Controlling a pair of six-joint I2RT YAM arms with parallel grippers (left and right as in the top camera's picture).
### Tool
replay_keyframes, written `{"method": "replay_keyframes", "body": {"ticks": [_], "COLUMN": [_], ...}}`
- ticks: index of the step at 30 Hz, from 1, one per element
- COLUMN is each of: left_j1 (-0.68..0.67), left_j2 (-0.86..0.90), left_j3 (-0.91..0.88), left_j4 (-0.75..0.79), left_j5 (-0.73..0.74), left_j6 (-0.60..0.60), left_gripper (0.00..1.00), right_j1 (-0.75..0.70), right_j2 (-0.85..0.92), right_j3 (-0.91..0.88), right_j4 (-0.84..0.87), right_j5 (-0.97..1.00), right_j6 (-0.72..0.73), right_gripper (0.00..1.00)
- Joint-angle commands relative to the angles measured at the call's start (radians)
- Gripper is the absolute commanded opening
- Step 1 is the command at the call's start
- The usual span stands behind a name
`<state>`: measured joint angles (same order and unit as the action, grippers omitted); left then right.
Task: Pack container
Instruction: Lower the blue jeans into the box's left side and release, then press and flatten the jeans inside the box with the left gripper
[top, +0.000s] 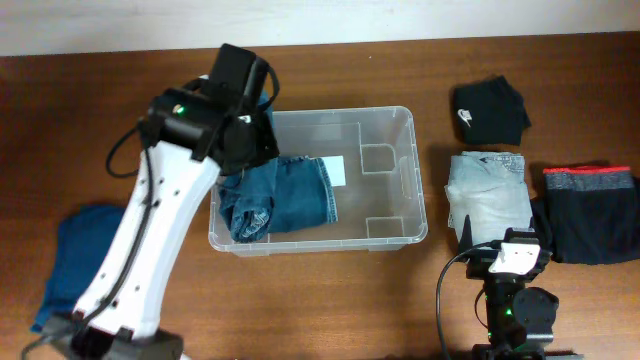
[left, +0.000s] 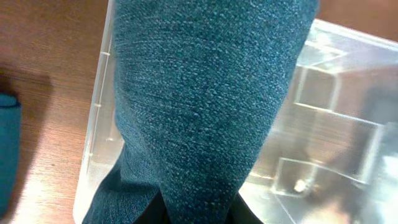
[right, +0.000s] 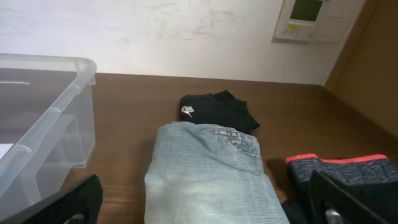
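The clear plastic container (top: 400, 180) stands mid-table, also seen in the left wrist view (left: 336, 124) and the right wrist view (right: 43, 124). Dark blue jeans (top: 285, 195) lie in its left part and fill the left wrist view (left: 199, 93). My left gripper (top: 245, 135) is over the container's left end, shut on the dark blue jeans. My right gripper (right: 205, 205) is open and empty at the table's front right, just before folded light blue jeans (top: 488, 190), which also show in the right wrist view (right: 211, 174).
A black garment with a white logo (top: 490, 110) lies at the back right. A dark garment with a red band (top: 590, 210) lies far right. A blue garment (top: 75, 250) lies at the front left.
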<state>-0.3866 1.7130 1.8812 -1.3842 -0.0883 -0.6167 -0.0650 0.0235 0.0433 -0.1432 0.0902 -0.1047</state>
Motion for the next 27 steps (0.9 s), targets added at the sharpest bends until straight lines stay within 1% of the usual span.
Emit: {"method": "replay_keyframes", "body": {"ticks": [1, 3, 6, 10, 13, 20, 22, 23, 25, 26, 27], "left_j1": [0.005, 0.005, 0.004, 0.004, 0.004, 0.003, 0.003, 0.003, 0.003, 0.003, 0.003], "left_j2": [0.017, 0.036, 0.058, 0.084, 0.105, 0.135, 0.14, 0.142, 0.145, 0.146, 0.15], "left_j3": [0.029, 0.028, 0.027, 0.026, 0.026, 0.025, 0.025, 0.024, 0.024, 0.024, 0.024], "left_j4": [0.009, 0.005, -0.01, -0.016, -0.016, -0.012, -0.008, -0.005, 0.008, 0.016, 0.026], "left_j5": [-0.07, -0.081, -0.145, -0.153, -0.191, -0.192, -0.172, -0.156, -0.122, -0.107, -0.09], "left_j6": [0.032, 0.032, 0.031, 0.031, 0.031, 0.031, 0.031, 0.031, 0.031, 0.031, 0.031], "left_gripper": [0.01, 0.01, 0.01, 0.01, 0.01, 0.0, 0.02, 0.08, 0.14, 0.17, 0.16], "right_j1": [-0.008, -0.008, -0.008, -0.008, -0.008, -0.008, -0.008, -0.008, -0.008, -0.008, -0.008], "right_j2": [0.001, 0.001, 0.001, 0.001, 0.001, 0.001, 0.001, 0.001, 0.001, 0.001, 0.001], "right_j3": [0.002, 0.002, 0.002, 0.002, 0.002, 0.002, 0.002, 0.002, 0.002, 0.002, 0.002], "right_j4": [-0.018, -0.018, -0.018, -0.018, -0.018, -0.018, -0.018, -0.018, -0.018, -0.018, -0.018], "right_j5": [0.023, 0.023, 0.023, 0.023, 0.023, 0.023, 0.023, 0.023, 0.023, 0.023, 0.023], "right_j6": [0.004, 0.004, 0.004, 0.004, 0.004, 0.004, 0.004, 0.004, 0.004, 0.004, 0.004], "right_gripper": [0.98, 0.98, 0.98, 0.98, 0.98, 0.98, 0.98, 0.98, 0.98, 0.98, 0.98]}}
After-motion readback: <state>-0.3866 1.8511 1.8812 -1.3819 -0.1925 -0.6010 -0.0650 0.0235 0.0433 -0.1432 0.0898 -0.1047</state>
